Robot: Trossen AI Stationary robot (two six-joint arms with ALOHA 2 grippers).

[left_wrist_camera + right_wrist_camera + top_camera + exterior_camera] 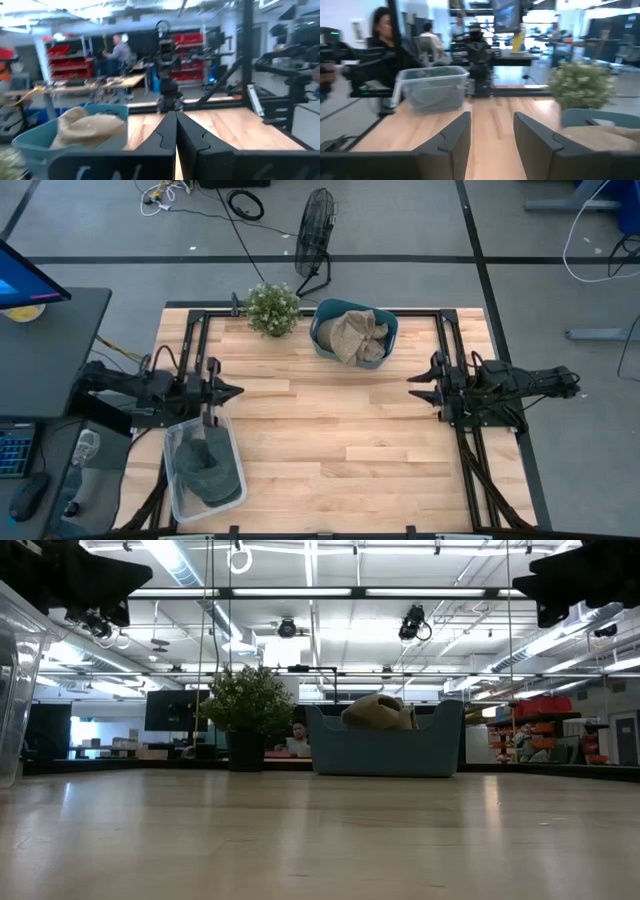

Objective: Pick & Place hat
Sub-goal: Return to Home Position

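The left gripper (175, 120) is pinched together, empty, just beside the bin (170, 480) where the cap (205, 467) lies; the right gripper (491, 125) gapes empty, well apart. Swinging home low, the left arm could knock the bin askew.

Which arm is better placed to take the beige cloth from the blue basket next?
Probably the right arm: the right tool is open and nearer the beige cloth in the blue basket than the left tool, which is shut.
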